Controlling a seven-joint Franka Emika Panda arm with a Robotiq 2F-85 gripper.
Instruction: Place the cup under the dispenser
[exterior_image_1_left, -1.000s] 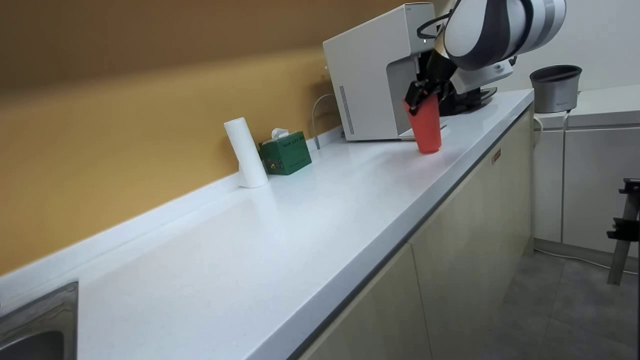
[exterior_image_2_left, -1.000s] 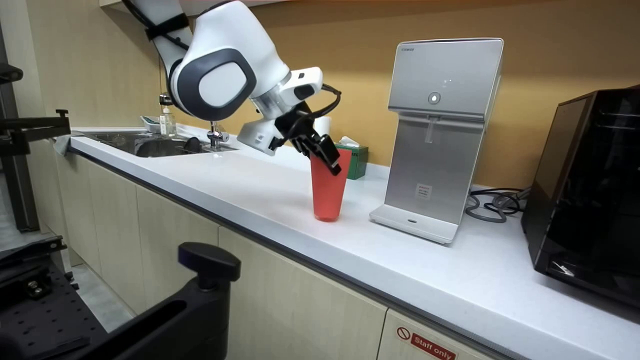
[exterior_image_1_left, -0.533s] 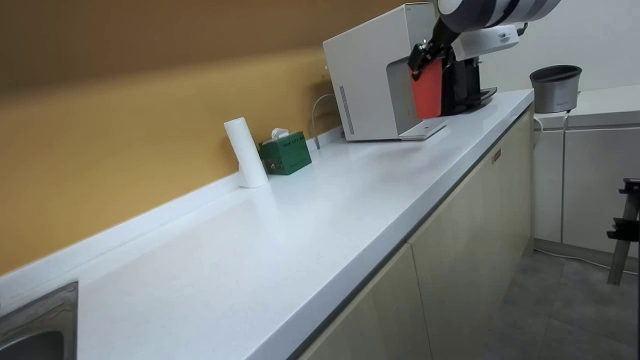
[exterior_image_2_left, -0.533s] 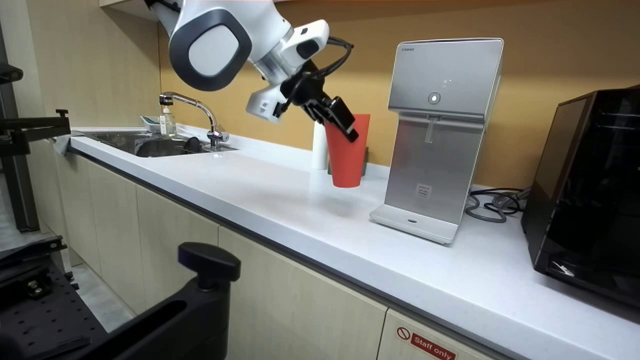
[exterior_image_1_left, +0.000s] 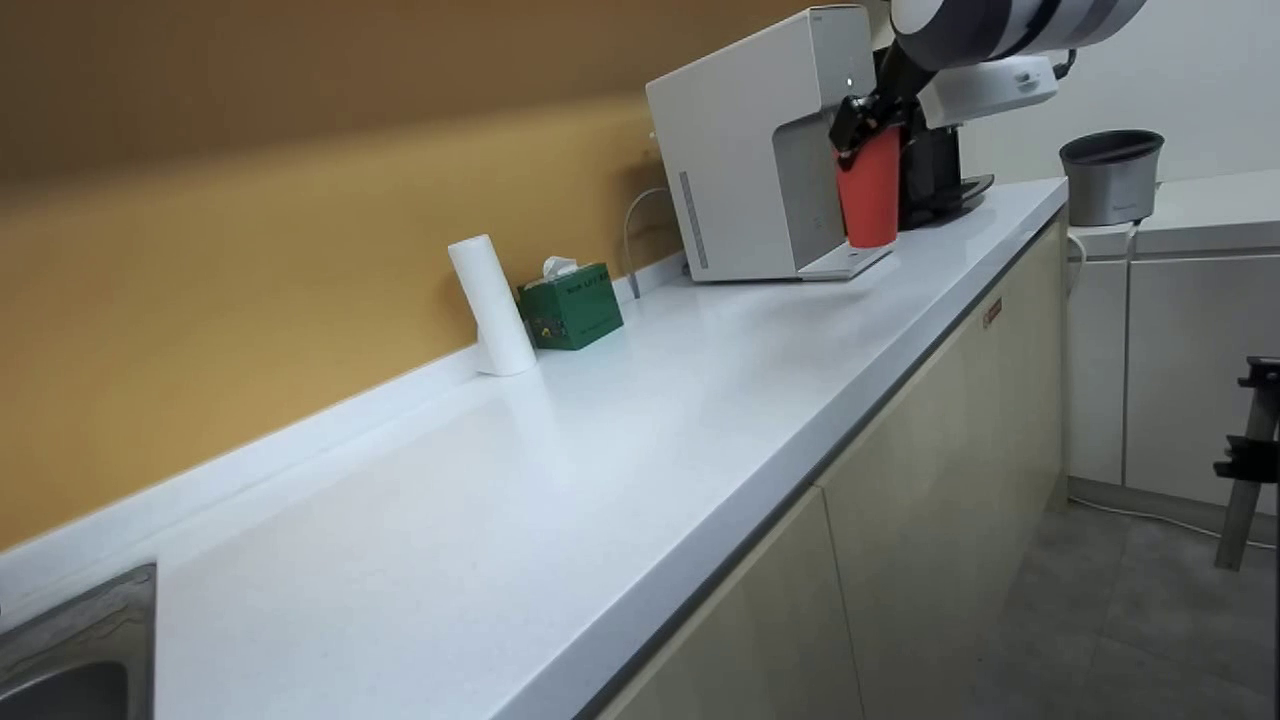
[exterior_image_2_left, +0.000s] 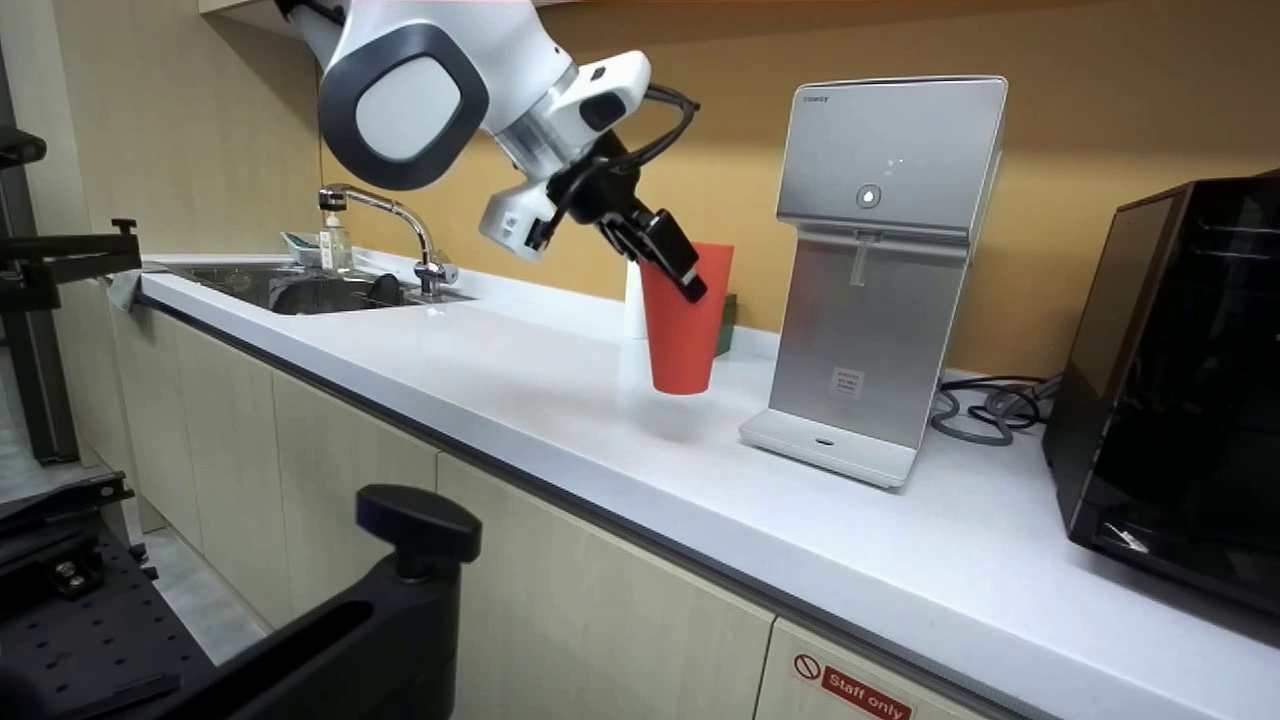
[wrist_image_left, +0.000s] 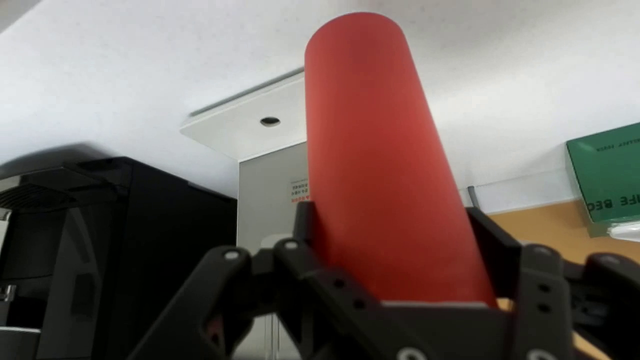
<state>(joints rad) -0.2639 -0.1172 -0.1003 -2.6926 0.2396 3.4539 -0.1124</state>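
Observation:
My gripper (wrist_image_left: 390, 220) is shut on the red tapered cup (wrist_image_left: 372, 135), with one finger on each side near its wide rim. The cup also shows in both exterior views (exterior_image_1_left: 870, 195) (exterior_image_2_left: 683, 345). It hangs nearly upright, slightly tilted, a little above the white counter. The dispenser (exterior_image_2_left: 880, 320) is a tall silver-and-white machine with a short spout (exterior_image_2_left: 862, 255) and a low base tray (exterior_image_2_left: 830, 445). The cup is beside and in front of it, apart from the tray. In the wrist view the cup covers part of the dispenser (wrist_image_left: 267, 185) and its tray (wrist_image_left: 250, 112).
A black machine (exterior_image_2_left: 1180, 400) stands beyond the dispenser, with cables (exterior_image_2_left: 990, 405) between them. A green tissue box (exterior_image_1_left: 572, 308) and white roll (exterior_image_1_left: 492, 305) stand along the wall. A sink (exterior_image_2_left: 300, 285) is at the counter's far end. The counter's front edge (exterior_image_1_left: 800, 465) runs nearby.
The cup has risen from at or near the counter surface, held in my gripper. Over the last half second it has sunk slightly and shifted a little toward the counter's front edge.

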